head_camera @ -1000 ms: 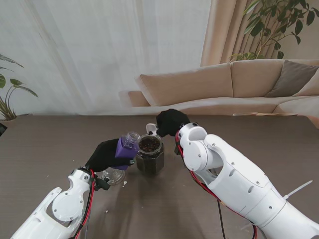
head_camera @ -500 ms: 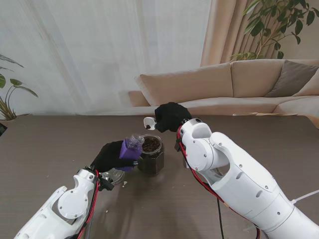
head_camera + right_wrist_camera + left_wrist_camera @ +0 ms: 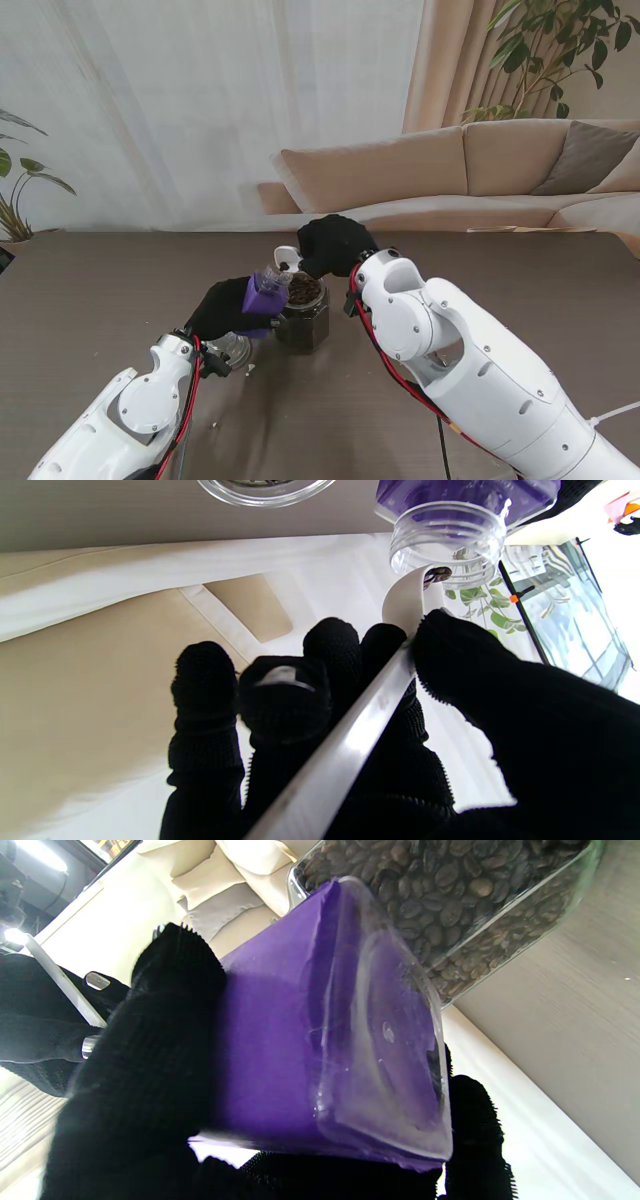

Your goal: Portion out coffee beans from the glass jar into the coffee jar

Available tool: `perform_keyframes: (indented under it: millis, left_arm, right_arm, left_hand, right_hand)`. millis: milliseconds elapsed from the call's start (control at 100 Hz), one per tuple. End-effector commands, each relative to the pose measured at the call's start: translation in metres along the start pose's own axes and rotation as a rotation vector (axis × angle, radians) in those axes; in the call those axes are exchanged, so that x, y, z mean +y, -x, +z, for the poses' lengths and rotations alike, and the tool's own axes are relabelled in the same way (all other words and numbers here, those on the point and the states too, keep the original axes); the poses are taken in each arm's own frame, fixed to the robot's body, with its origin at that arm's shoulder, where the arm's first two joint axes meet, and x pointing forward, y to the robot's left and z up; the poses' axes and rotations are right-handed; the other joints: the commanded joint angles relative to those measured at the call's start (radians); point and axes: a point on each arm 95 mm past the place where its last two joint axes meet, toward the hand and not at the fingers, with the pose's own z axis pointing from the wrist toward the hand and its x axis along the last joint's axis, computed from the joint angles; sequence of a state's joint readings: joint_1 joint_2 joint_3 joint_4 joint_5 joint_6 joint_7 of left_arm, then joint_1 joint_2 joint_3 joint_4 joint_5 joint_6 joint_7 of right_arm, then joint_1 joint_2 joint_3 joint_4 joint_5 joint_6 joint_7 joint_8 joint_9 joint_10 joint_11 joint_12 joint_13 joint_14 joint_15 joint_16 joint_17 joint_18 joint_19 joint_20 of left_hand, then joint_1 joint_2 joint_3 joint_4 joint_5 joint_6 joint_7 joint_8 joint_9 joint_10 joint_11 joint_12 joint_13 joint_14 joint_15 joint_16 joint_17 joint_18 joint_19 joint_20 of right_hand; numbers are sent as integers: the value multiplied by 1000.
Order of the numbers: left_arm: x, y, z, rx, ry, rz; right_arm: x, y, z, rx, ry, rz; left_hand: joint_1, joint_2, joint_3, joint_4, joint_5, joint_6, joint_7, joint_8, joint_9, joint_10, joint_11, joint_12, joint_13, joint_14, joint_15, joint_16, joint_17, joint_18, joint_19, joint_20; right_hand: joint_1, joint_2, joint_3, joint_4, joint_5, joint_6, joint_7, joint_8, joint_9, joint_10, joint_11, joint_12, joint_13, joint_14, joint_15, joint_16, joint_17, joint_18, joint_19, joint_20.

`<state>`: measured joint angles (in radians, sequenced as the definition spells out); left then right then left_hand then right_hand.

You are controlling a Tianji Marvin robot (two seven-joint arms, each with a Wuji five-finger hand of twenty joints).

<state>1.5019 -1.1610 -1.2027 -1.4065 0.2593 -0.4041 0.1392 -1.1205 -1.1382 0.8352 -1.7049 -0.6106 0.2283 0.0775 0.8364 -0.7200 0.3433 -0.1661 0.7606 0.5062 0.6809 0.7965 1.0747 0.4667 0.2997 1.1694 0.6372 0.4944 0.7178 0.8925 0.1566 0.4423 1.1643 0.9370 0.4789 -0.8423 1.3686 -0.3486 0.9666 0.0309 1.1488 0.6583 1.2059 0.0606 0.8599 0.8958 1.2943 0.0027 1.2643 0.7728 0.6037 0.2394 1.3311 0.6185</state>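
Observation:
My left hand (image 3: 222, 308) is shut on the small clear coffee jar (image 3: 264, 293) with the purple label, held tilted beside the glass jar (image 3: 302, 312) of coffee beans. Its open mouth points up and away from me. My right hand (image 3: 331, 245) is shut on a white spoon (image 3: 288, 259), whose bowl is at the coffee jar's mouth. In the right wrist view the spoon (image 3: 407, 602) carries a few beans at the rim of the coffee jar (image 3: 446, 540). The left wrist view shows the coffee jar's base (image 3: 385, 1040) against the glass jar (image 3: 450, 900).
A clear round lid-like piece (image 3: 229, 351) lies on the brown table (image 3: 90, 300) by my left wrist. A few crumbs lie near it. A beige sofa (image 3: 450, 175) and plants stand beyond the table's far edge.
My right hand has lifted the spoon out of the glass jar and carried it left to the coffee jar's mouth. My left hand has kept the coffee jar beside the glass jar.

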Motion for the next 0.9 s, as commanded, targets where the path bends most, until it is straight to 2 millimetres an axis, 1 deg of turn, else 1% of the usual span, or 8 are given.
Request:
perform_keyframes:
  millis: [0,130,400,890]
  left_arm:
    - [1,-5,3,19,12,-6]
    - [0,-4,4,26,11,-6]
    - [-1,-2,5,38,8,-11]
    - [-3,-3,10,57,0,-18]
  right_arm:
    - [-6,-5,-3,26,-25,0]
    - [-7,-7,-4,50,-27,-2]
    - [-6,-6,-3,122,15,-88]
    - [-7,-13,-9,173,58,-135]
  left_hand:
    - [179,240,420,44,140,-78,187,60,7,-52,0,6,-12,36,66,25,-35,-137,-13,-8]
    - [178,239,420,44,140,-81,188,61,6,-52,0,7,-13,36,66,25,-35,-137,-13,-7]
    - [178,239,421,44,140,-81,189,60,8,-54,1,8,-12,35,66,25,-33,-138,-12,-7]
    - [178,238,423,44,141,-79,189,60,7,-52,0,6,-12,37,65,24,-33,-137,-13,-7]
  right_hand:
    - [3,-9,62,-9,4,-8,16,11,42,28,7,17,26,-83,11,10,342,8,-12,2]
    - [4,-9,63,-9,4,-8,16,11,41,27,7,17,27,-82,11,10,341,7,-13,2]
    - [-1,-9,66,-10,4,-16,17,14,41,20,7,19,26,-88,8,9,340,-1,-13,2]
    - [-3,-10,71,-12,4,-19,16,16,40,19,8,19,27,-91,5,9,340,-3,-15,1]
